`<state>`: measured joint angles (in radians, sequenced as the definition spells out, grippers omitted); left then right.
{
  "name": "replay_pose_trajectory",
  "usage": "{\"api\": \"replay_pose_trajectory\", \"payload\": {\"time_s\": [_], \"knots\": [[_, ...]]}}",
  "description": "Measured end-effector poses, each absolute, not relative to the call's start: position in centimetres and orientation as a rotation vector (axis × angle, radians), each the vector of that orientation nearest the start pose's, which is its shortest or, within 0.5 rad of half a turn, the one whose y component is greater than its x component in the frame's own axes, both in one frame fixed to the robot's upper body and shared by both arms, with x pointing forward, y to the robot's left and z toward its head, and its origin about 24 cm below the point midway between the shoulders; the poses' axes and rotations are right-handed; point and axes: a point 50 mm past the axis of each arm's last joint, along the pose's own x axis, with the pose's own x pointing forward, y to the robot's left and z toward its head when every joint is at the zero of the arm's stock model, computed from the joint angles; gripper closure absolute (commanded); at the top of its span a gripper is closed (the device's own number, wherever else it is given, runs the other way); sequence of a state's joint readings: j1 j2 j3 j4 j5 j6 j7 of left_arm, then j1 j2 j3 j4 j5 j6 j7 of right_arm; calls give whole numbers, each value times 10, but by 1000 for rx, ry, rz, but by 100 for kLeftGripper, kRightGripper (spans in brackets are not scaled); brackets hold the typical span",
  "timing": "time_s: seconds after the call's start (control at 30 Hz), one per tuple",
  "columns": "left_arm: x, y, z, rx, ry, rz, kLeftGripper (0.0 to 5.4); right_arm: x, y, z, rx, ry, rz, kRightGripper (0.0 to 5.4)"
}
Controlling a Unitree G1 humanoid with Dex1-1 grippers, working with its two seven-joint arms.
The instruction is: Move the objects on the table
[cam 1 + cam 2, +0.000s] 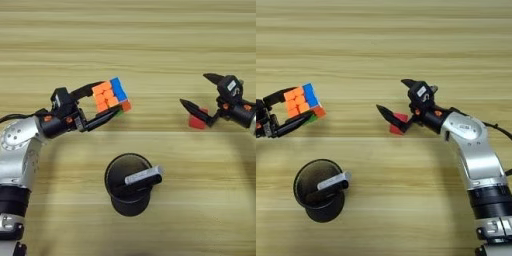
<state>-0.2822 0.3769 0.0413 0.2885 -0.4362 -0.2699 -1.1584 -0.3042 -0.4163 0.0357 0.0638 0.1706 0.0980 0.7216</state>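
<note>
1. Puzzle cube (111, 96), orange and blue faces showing with a green and a red edge underneath, sits pinched between the two black fingers of the left gripper (110, 99), at the left-centre of the table (150, 40). One finger runs along its top, the other beneath it; the cube is tilted.
2. The cube is lifted off the wood.
3. Left arm comes in from the lower left edge, silver forearm angled toward the cube.
4. Small red block (398, 123) lies on the table right of centre, well apart from the cube.
5. Right gripper (395, 97) is well above the block, fingers spread wide. The lower finger (387, 114) overlaps the block's left side; the upper finger points away above it. The block is not pinched.
6. Black round cup (129, 184) stands nearer the robot, below and between the cube and the block.
7. Marker pen (141, 177), white and black, stands inside the cup, leaning with its end over the right rim.
</note>
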Motion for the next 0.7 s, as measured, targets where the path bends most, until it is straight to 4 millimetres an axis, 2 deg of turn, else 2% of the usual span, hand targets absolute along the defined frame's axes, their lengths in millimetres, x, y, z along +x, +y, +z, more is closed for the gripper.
{"api": "replay_pose_trajectory", "payload": {"time_s": [0.13,0.23,0.53,0.7], "knots": [[297,179,88,98,-276,-1011,209,293,-168,104,-263,-58,768,0],[315,163,93,96,-302,-996,209,290,-164,105,-252,-79,770,0],[336,136,84,114,-263,-998,209,281,-160,107,-235,-109,741,0],[345,125,76,146,-194,-962,209,276,-160,97,-197,-77,700,0]]}}
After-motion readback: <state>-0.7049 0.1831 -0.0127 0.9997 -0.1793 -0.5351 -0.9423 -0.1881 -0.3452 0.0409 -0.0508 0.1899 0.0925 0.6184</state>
